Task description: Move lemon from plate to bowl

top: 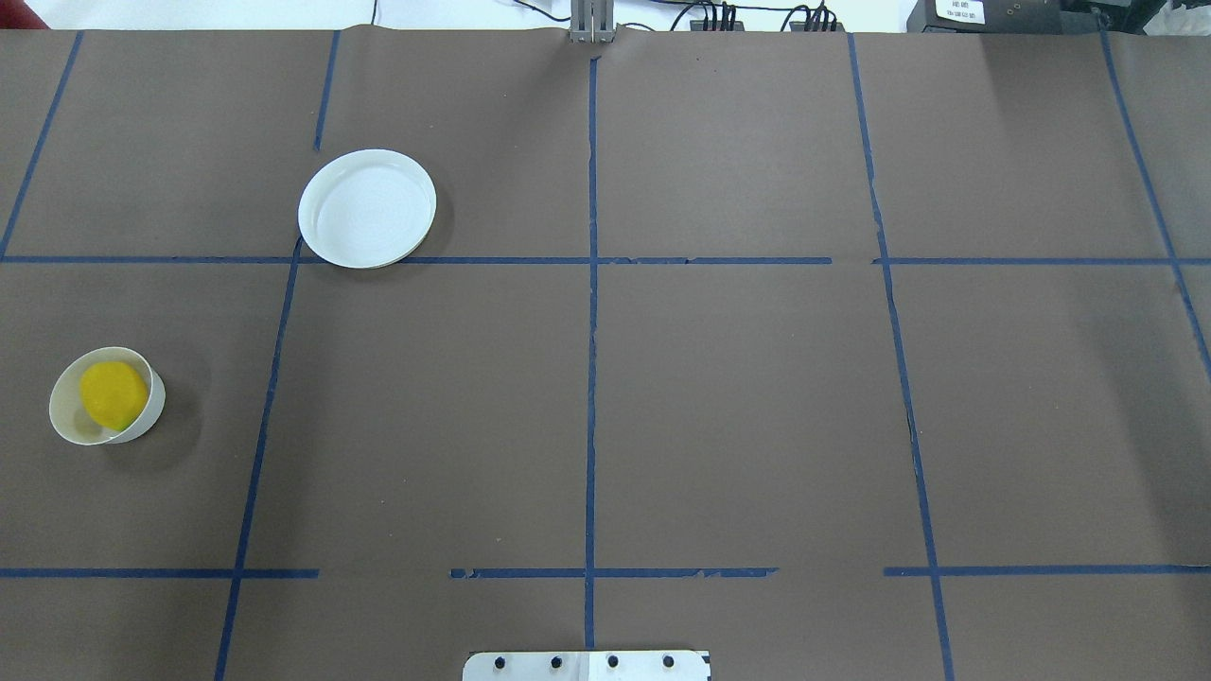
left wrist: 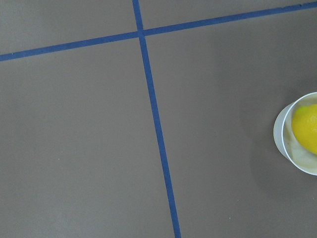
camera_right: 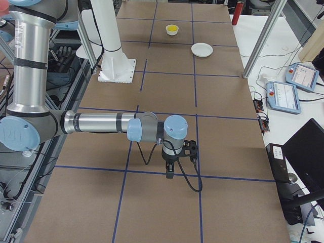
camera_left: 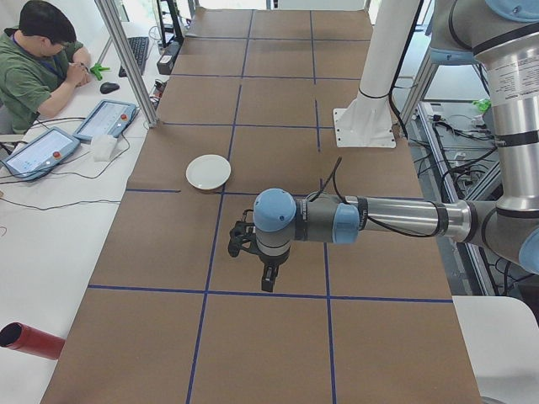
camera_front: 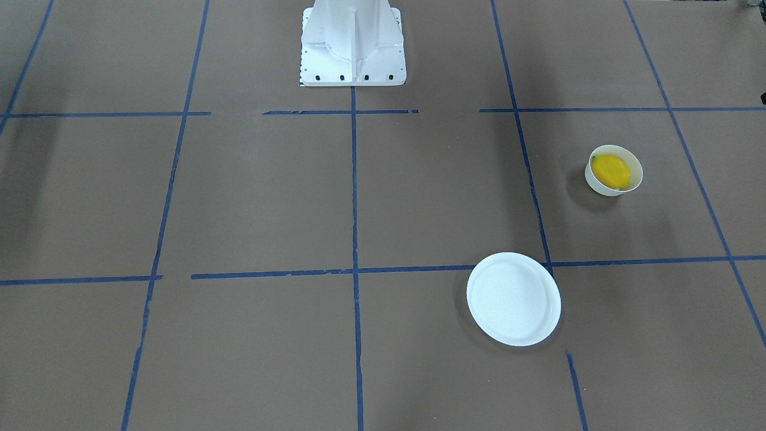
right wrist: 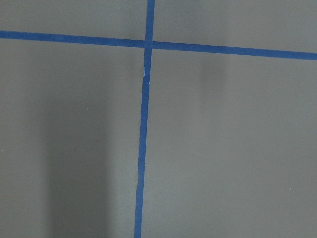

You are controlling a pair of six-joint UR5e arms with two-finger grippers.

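Note:
The yellow lemon (camera_front: 610,170) lies inside the small white bowl (camera_front: 601,187). Both also show in the overhead view, lemon (top: 114,394) in bowl (top: 71,430), and at the right edge of the left wrist view, lemon (left wrist: 307,134) in bowl (left wrist: 282,141). The flat white plate (camera_front: 513,298) stands empty, apart from the bowl; it also shows in the overhead view (top: 367,208). My left gripper (camera_left: 268,282) hangs above the table and shows only in the left side view. My right gripper (camera_right: 169,172) shows only in the right side view. I cannot tell whether either is open or shut.
The robot's white base (camera_front: 353,42) stands at the table's edge. Blue tape lines cross the brown table cover. A seated operator (camera_left: 38,63), teach pendants (camera_left: 105,118) and a red cylinder (camera_left: 29,341) are on the side table beyond metal posts.

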